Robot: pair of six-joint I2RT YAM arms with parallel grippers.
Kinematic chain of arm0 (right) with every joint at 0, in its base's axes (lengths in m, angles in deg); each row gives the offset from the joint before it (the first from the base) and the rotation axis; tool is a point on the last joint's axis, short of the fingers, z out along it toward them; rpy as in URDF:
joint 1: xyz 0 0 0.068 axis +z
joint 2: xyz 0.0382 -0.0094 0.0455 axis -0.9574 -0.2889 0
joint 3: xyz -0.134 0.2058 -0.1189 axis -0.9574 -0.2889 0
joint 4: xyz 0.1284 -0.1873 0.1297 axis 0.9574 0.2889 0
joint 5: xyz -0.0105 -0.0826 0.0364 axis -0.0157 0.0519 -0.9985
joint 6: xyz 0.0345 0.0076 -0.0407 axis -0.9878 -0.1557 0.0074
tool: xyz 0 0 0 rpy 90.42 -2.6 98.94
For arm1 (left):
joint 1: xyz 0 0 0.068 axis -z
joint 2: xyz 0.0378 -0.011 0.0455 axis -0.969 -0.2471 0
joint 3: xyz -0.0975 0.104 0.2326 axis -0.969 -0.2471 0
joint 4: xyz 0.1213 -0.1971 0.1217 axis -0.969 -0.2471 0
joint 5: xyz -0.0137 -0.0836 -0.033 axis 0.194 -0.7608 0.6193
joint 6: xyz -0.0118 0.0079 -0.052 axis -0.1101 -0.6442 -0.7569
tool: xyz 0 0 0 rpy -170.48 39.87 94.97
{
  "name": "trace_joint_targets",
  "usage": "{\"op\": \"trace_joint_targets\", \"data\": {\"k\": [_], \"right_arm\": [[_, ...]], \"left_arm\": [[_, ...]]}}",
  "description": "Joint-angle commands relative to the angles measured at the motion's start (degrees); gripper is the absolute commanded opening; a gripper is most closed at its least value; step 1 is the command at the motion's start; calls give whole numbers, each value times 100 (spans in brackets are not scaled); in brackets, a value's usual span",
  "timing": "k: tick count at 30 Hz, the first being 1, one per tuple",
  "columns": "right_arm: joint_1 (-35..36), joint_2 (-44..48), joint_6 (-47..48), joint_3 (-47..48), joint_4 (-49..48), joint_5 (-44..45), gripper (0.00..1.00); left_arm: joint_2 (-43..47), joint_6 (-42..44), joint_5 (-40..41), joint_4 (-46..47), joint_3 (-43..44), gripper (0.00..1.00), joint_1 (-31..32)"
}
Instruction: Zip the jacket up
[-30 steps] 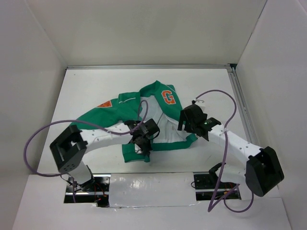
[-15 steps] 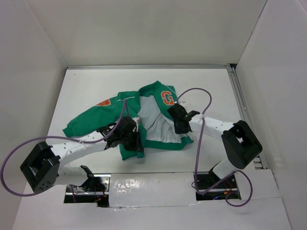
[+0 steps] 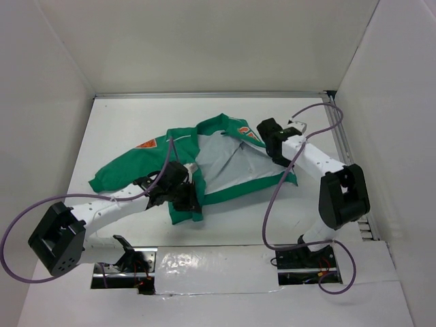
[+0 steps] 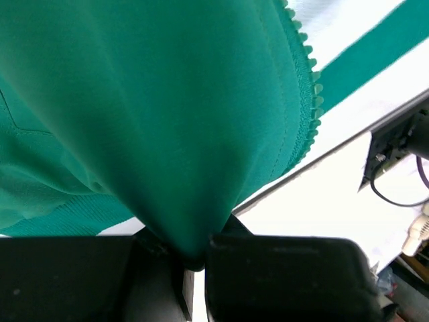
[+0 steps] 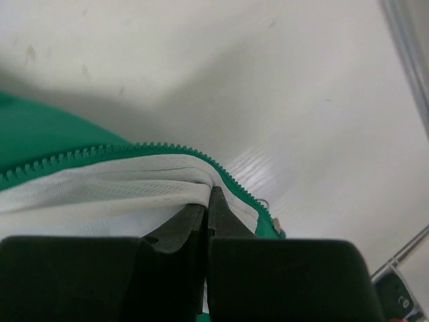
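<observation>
Jacket (image 3: 136, 167) lies mid-table (image 3: 122, 122), front open, white lining (image 3: 228, 163) facing up. Long axis runs left-right: sleeve (image 3: 112, 176) trails to the near left, right front panel is stretched to the right. Collar sits at the far side, hem at the near side. Left gripper (image 3: 185, 199) is clamped tight on green fabric at the near hem, left front panel. Right gripper (image 3: 272, 151) is pinched closed on the right panel's edge, by the zipper teeth (image 5: 80, 155) and lining.

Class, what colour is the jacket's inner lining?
White; the lining shows best in the top external view.
</observation>
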Motion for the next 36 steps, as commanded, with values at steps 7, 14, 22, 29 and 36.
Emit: {"op": "trace_joint_targets", "data": {"k": [7, 14, 22, 29, 36], "right_arm": [[-879, -180, -501, 801, 1030, 1300, 0], [-178, -74, -25, 696, 765, 1283, 0], [1334, -566, -104, 380, 783, 932, 19], [2739, -567, 606, 28, -419, -692, 39], [3182, 870, 1713, -954, -2263, -2968, 67]], "left_arm": [[441, -36, -140, -742, -173, 4, -33], [565, 183, -641, -401, -77, 4, -42], [-461, 351, -1327, 189, 406, 0, 55], [-1157, 105, -1213, 145, 407, 0, 213], [-1316, -1, -1090, 154, 354, 0, 248]]}}
